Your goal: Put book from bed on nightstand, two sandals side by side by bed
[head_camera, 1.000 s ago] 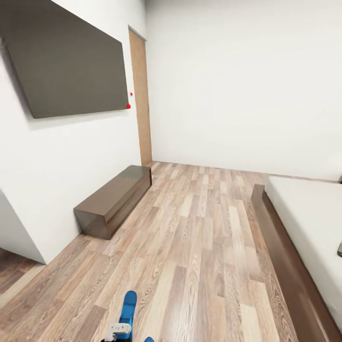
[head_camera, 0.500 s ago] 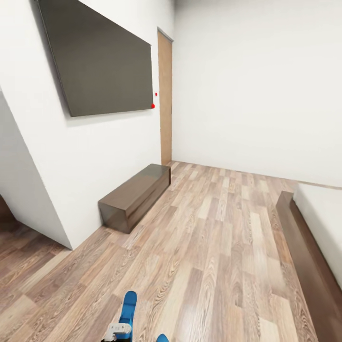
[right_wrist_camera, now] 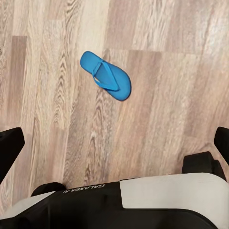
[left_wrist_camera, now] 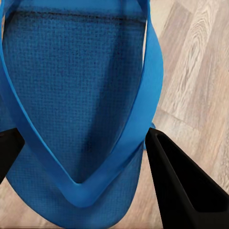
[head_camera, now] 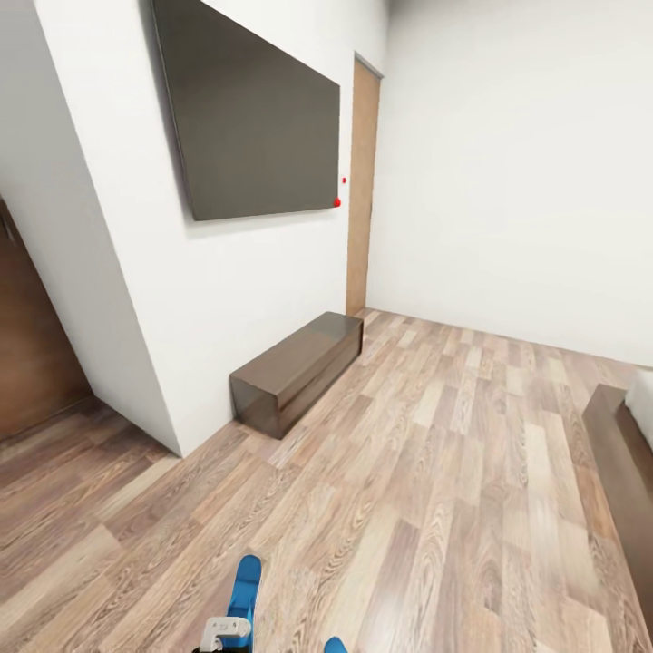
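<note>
You are in the sandal step. One sandal (left_wrist_camera: pixel 81 100) sits between the left gripper (left_wrist_camera: pixel 81 157) fingers, which close on its sole from both sides: clamped on it, by the left wrist view. In the head view the same sandal (head_camera: pixel 244 588) pokes up at the near edge, above the left gripper's white body.

The second sandal (right_wrist_camera: pixel 105 75) lies flat on the wood floor (head_camera: pixel 435 508), strap up, well below the right gripper (right_wrist_camera: pixel 114 143). That gripper's fingers stand wide apart at the frame edges, holding nothing. A blue tip (head_camera: pixel 335 646) at the near edge of the head view is probably this sandal.

The bed (head_camera: pixel 626 453) shows as a dark frame corner at far right. A low dark bench (head_camera: pixel 297 367) stands against the left wall under a wall screen (head_camera: pixel 258 127).

Arm pose: both arms tucked low and near the base, right wrist pointing straight down.

Next move, as judged: lower the right gripper onto the floor sandal, or carry the held one to the bedside. The book is unaccounted for here.
</note>
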You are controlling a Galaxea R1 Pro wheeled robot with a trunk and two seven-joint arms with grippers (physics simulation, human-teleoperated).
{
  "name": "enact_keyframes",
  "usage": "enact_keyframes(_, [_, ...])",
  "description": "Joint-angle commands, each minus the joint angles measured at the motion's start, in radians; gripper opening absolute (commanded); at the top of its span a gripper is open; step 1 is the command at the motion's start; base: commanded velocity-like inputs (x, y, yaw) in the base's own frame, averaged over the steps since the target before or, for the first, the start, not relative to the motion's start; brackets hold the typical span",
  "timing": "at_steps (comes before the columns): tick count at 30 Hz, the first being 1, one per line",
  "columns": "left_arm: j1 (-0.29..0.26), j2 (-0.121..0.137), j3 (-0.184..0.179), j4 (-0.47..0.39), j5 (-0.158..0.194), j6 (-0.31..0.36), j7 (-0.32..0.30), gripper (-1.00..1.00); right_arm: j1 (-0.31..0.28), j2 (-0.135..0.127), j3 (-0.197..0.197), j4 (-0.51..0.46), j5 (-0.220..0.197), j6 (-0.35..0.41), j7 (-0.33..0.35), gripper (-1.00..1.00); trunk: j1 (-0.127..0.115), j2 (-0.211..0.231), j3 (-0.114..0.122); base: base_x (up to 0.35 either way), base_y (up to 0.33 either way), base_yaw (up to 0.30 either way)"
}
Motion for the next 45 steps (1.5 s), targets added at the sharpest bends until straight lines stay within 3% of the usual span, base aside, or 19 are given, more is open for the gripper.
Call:
enact_keyframes(1, [-0.001, 0.0, 0.006, 0.002, 0.004, 0.0, -0.007, -1.0, 0.0, 0.0, -0.004, 0.0, -0.009, 0.008, 0.005, 1.0, 0.0, 0.0, -0.001, 0.0, 0.0, 0.293])
enact_keyframes(8, [-0.001, 0.0, 0.006, 0.002, 0.004, 0.0, -0.007, -1.0, 0.0, 0.0, -0.004, 0.0, -0.009, 0.008, 0.005, 1.0, 0.0, 0.0, -0.001, 0.0, 0.0, 0.259])
enact_keyframes(21, [-0.001, 0.0, 0.006, 0.002, 0.004, 0.0, -0.007, -1.0, 0.0, 0.0, -0.004, 0.0, -0.009, 0.008, 0.005, 1.0, 0.0, 0.0, -0.001, 0.0, 0.0, 0.058])
enact_keyframes(45, [-0.001, 0.0, 0.006, 0.002, 0.004, 0.0, -0.007, -1.0, 0.0, 0.0, -0.004, 0.0, -0.009, 0.008, 0.005, 1.0, 0.0, 0.0, -0.001, 0.0, 0.0, 0.281])
